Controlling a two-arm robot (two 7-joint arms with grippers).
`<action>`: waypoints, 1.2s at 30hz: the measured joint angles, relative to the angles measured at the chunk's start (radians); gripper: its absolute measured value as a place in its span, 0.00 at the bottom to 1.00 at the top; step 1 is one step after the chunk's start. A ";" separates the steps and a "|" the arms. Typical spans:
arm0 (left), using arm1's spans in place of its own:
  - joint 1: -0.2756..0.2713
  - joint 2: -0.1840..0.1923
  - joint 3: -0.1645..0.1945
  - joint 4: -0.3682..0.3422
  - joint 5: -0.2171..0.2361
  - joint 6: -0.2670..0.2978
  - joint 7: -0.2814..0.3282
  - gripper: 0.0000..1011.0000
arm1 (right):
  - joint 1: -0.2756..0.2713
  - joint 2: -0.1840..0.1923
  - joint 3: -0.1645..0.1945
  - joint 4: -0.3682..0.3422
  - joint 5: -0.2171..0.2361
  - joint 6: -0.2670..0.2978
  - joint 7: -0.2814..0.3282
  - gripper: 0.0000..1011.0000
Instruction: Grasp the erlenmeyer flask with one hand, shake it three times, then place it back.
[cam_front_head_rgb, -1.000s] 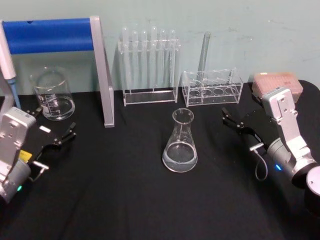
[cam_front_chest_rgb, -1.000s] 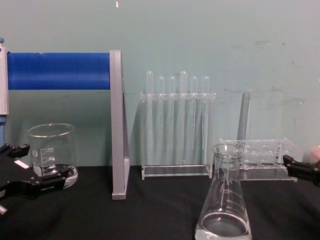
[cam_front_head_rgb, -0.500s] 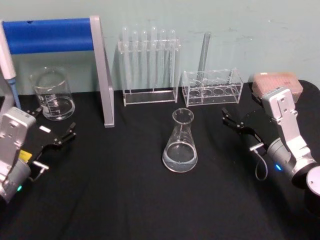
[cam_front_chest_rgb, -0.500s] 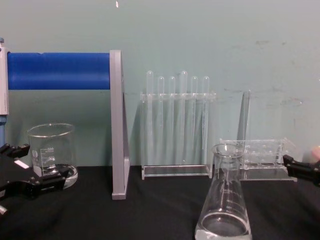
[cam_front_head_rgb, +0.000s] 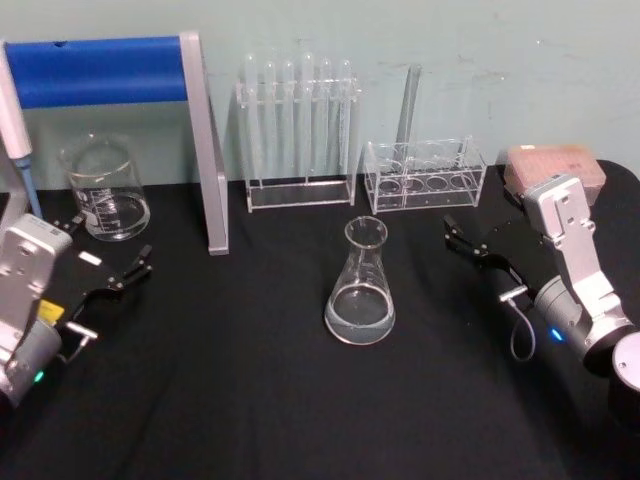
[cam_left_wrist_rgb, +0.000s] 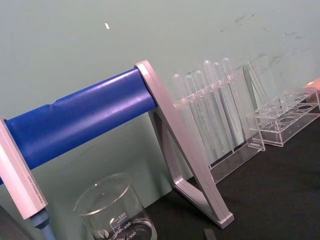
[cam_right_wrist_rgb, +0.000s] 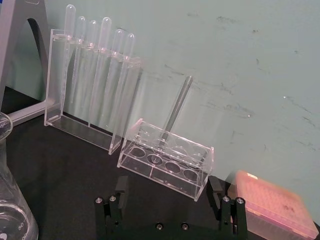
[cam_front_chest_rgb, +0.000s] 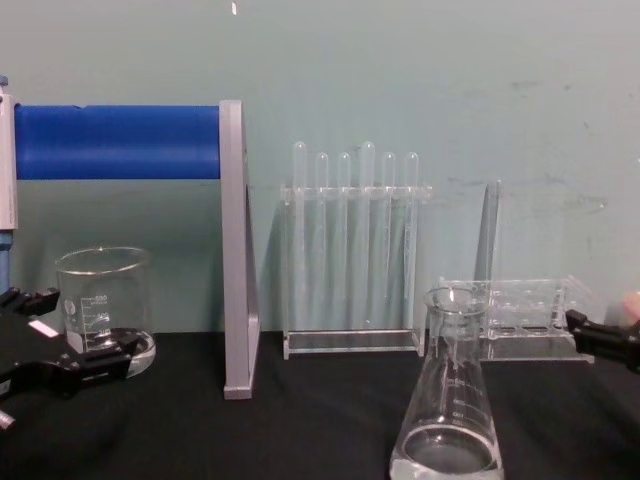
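On the black table (cam_front_head_rgb: 250, 400) we are standing by with both arms low and apart, facing the blue-barred stand (cam_front_head_rgb: 110, 72), the tall test tube rack (cam_front_head_rgb: 298, 130), the low rack (cam_front_head_rgb: 425, 172) and the glass beaker (cam_front_head_rgb: 105, 188), all ranged along the back wall. The erlenmeyer flask (cam_front_head_rgb: 361, 285) is sitting upright near the middle of the table, in front of the two racks, a shallow pool of clear liquid lying in its wide base. We are judging it light but fragile: smooth glass that will likely be slippery, rigid, and best taken around the narrow neck just under the flared lip, where the jaws can span it and the flare may help stop it sliding during a shake; a gentle squeeze seems wise. Our right gripper (cam_front_head_rgb: 468, 243) is hovering to the flask's right, jaws spread wide and pointing toward the low rack, near but not touching, with table showing between them; in the right wrist view the flask's side is showing off to one edge, not between the jaws. Our left gripper (cam_front_head_rgb: 108, 262) is resting at the table's left side just in front of the beaker, jaws also parted, holding nothing, well apart from the flask.
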 joint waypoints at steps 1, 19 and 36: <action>0.000 0.000 0.000 0.000 0.000 0.000 0.000 0.99 | 0.000 0.000 0.000 0.000 0.000 0.000 0.000 0.99; 0.000 0.000 0.000 0.000 0.000 0.000 0.000 0.99 | 0.000 0.000 0.000 0.000 0.000 0.000 0.000 0.99; 0.000 0.000 0.000 0.000 0.000 0.000 0.000 0.99 | 0.000 0.000 0.000 0.000 0.000 0.000 0.000 0.99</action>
